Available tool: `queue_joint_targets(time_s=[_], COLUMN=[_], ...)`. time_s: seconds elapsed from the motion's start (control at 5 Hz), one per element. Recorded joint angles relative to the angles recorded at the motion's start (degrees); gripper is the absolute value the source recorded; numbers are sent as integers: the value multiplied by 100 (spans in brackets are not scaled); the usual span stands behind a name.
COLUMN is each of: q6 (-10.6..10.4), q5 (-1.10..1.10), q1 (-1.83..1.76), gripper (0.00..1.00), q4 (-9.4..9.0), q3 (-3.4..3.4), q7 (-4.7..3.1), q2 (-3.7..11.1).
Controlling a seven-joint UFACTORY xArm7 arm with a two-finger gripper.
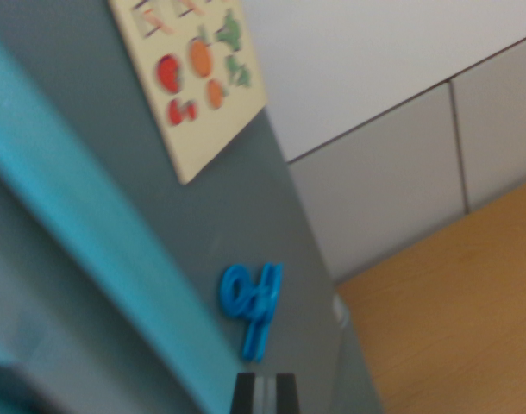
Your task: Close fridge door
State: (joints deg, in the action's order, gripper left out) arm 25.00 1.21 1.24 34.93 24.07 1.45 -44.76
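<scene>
At the bottom edge of the wrist view only a dark stub of the pincer (264, 392) shows, with a pale strip down its middle; whether its jaws are apart or together cannot be told from so little. It sits close against the grey fridge door (151, 233), which fills the wrist view's left and rises tilted above the pincer. Nothing stands between the pincer and the door's face.

Just above the pincer, stuck on the door, are blue magnet letters (252, 306), blurred; they may read "OH", but that is not certain. To the wrist view's left of the pincer a broad turquoise band (90, 250) runs slantwise across the door from upper left toward the bottom.

Higher up the door, well above the pincer, hangs a cream board (194, 86) bearing red, orange and green fruit and vegetable shapes; no writing on it can be read.

Beyond the door's edge, to the wrist view's right of the pincer, lies a wooden floor (453, 310), and past it pale grey wall panels (392, 164) under a white wall (366, 52).
</scene>
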Motion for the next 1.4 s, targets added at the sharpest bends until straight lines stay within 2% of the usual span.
queue_joint_targets(time_s=[0.2, 0.4, 0.6, 0.8, 1.0, 1.2, 1.4], q6=[0, 0, 0, 0, 0, 0, 0], q5=[0, 0, 0, 0, 0, 0, 0], q1=[0, 0, -2, -2, -12, -12, -27], gripper=[100, 100, 100, 100, 100, 100, 100], q4=[276, 276, 473, 473, 636, 636, 786], q3=[0, 0, -1, -1, -33, -33, -135], q7=[0, 0, 0, 0, 0, 0, 0], q2=[412, 412, 755, 755, 1055, 1055, 1314])
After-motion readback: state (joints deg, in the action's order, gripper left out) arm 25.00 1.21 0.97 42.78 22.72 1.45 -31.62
